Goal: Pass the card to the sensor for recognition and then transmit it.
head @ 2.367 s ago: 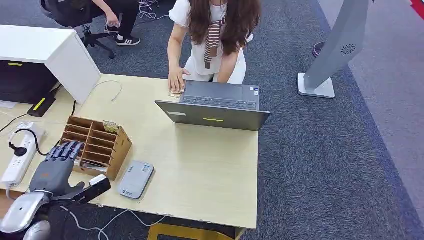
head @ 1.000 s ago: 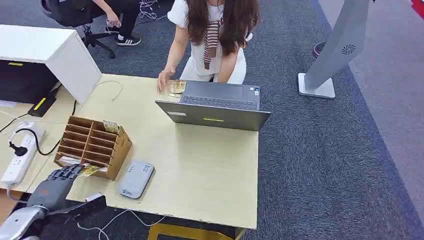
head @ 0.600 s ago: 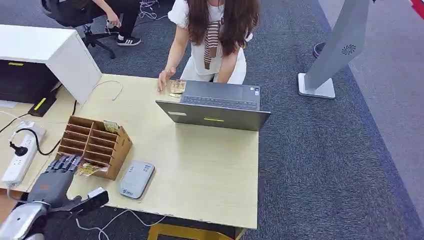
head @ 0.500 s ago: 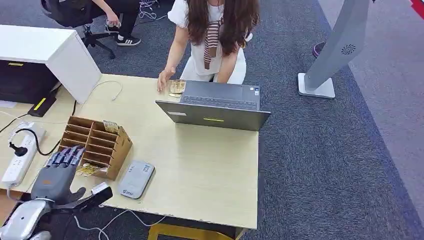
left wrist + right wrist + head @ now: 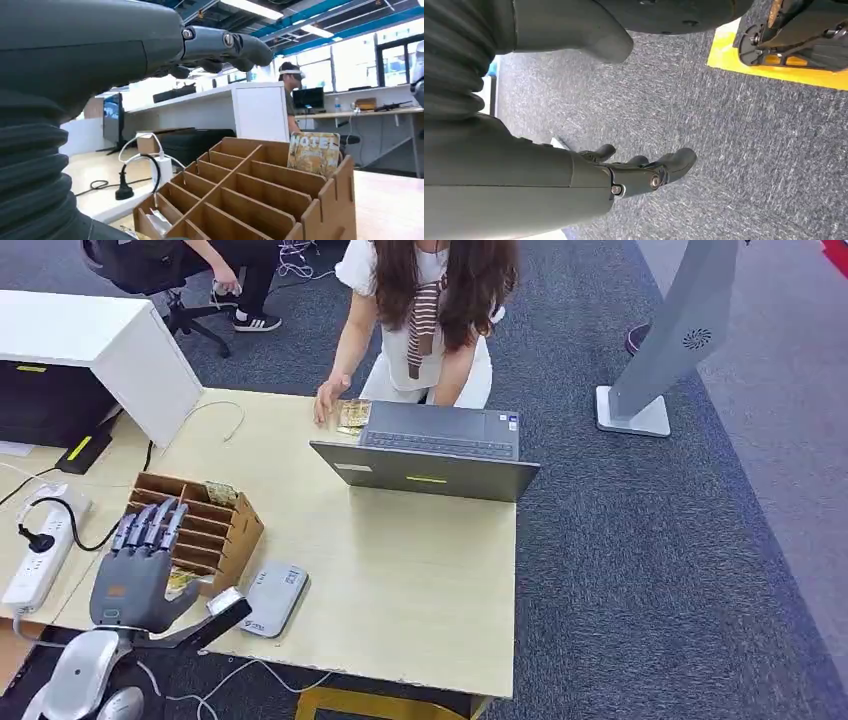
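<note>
My left hand (image 5: 137, 573) hovers with its fingers stretched out over the near end of the wooden slot organizer (image 5: 218, 530), holding nothing. In the left wrist view its fingers (image 5: 225, 44) hang above the organizer (image 5: 260, 195). A patterned "HOTEL" card (image 5: 221, 493) (image 5: 313, 152) stands in a far slot. Another card (image 5: 183, 580) pokes out of a near slot, just under my palm. The flat grey sensor (image 5: 272, 598) lies on the table right of the organizer. My right hand (image 5: 629, 175) hangs over the carpet with loosely bent fingers and nothing in it.
An open laptop (image 5: 430, 455) stands at the table's far side, with a person (image 5: 420, 310) behind it and loose cards (image 5: 352, 415) by the person's hand. A power strip (image 5: 40, 545) and cables lie left. A white cabinet (image 5: 100, 340) stands at the back left.
My left hand has risen and moved forward from the organizer's near edge to over its slots. A card now sticks out of a near slot. The person's hand shifted left off the cards.
</note>
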`<state>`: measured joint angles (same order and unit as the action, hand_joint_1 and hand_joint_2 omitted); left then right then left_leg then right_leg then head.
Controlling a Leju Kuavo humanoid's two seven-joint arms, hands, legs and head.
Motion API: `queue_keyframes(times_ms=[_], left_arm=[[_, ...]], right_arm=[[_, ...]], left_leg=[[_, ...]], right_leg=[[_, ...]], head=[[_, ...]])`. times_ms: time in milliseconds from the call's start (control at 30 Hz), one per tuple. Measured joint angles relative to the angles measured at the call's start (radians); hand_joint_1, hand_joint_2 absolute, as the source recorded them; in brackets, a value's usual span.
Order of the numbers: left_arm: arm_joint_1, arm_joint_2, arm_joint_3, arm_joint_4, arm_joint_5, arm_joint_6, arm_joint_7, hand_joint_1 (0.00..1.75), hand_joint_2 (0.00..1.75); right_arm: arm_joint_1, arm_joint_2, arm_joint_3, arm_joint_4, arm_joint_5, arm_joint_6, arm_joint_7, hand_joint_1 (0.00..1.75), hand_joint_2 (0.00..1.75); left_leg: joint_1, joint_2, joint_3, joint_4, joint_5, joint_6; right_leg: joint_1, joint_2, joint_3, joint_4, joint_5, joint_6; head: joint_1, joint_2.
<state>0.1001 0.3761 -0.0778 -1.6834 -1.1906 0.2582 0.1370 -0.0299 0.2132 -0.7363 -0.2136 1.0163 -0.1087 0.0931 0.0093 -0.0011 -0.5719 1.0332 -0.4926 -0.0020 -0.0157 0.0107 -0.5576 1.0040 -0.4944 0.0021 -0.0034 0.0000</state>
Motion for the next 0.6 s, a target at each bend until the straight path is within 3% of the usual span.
queue_keyframes(times_ms=[600], left_arm=[[0.001, 0.006, 0.005, 0.037, 0.025, -0.100, 0.014, 0.00, 1.75]], right_arm=[[0.000, 0.000, -0.014, 0.000, 0.004, 0.002, -0.003, 0.00, 1.75]], left_leg=[[0.000, 0.000, 0.000, 0.000, 0.000, 0.000]], right_leg=[[0.000, 0.000, 0.000, 0.000, 0.000, 0.000]], head=[[0.000, 0.000]])
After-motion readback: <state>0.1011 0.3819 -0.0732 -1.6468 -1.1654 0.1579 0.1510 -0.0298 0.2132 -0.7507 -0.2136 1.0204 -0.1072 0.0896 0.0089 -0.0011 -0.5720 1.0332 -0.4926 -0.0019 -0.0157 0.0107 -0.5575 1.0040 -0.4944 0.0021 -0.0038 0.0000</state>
